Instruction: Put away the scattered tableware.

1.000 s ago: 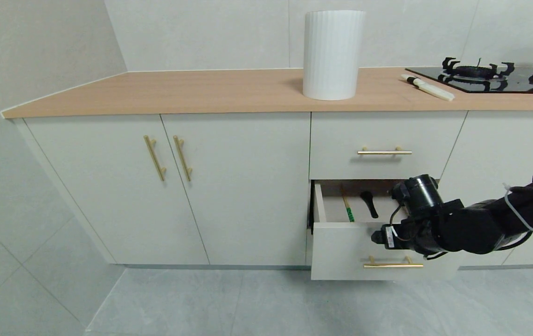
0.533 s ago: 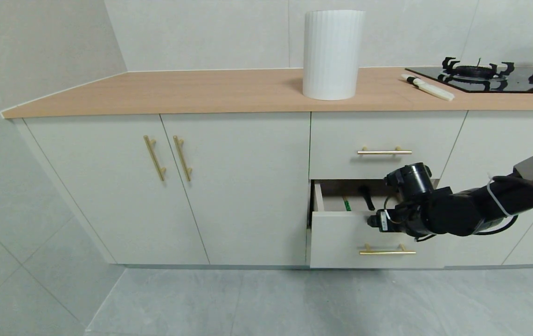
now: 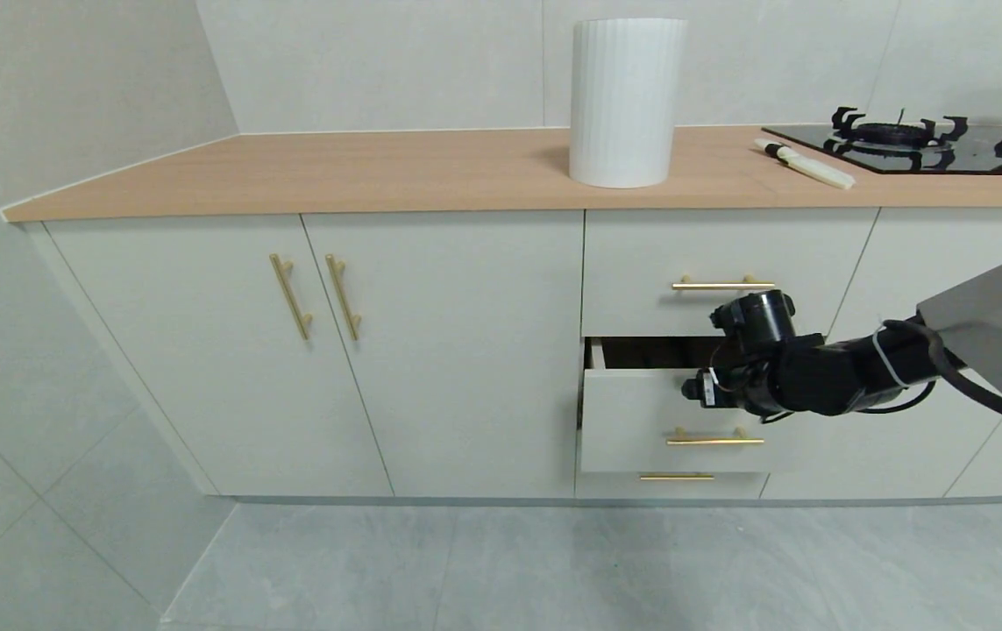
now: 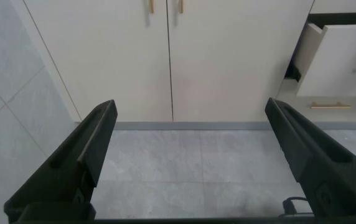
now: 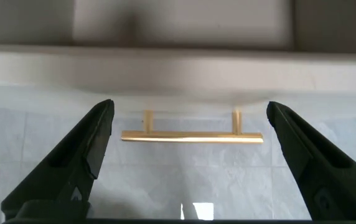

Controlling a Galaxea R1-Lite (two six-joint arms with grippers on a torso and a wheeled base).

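The middle drawer (image 3: pixel 641 412) under the counter stands out only a little, with a dark gap (image 3: pixel 650 352) above its front; what lies inside is hidden. My right gripper (image 3: pixel 695 389) is up against the drawer front, just above the brass handle (image 3: pixel 714 439). In the right wrist view the gripper (image 5: pixel 189 112) is open, its fingers (image 5: pixel 94 146) straddling the handle (image 5: pixel 192 136) without closing on it. My left gripper (image 4: pixel 190 109) hangs open and empty over the floor, facing the cupboard doors, with the drawer (image 4: pixel 346 59) off to one side.
On the wooden counter stand a tall white ribbed canister (image 3: pixel 626 101) and a white-sheathed knife (image 3: pixel 803 163) beside a black gas hob (image 3: pixel 921 140). Another drawer (image 3: pixel 720 272) sits above, a lower handle (image 3: pixel 676 477) below. Double doors (image 3: pixel 325 350) fill the left; grey floor lies in front.
The drawer has slid inward from half open to nearly shut, with my right arm moving forward against it. The chopsticks and black spoon inside have gone out of sight.
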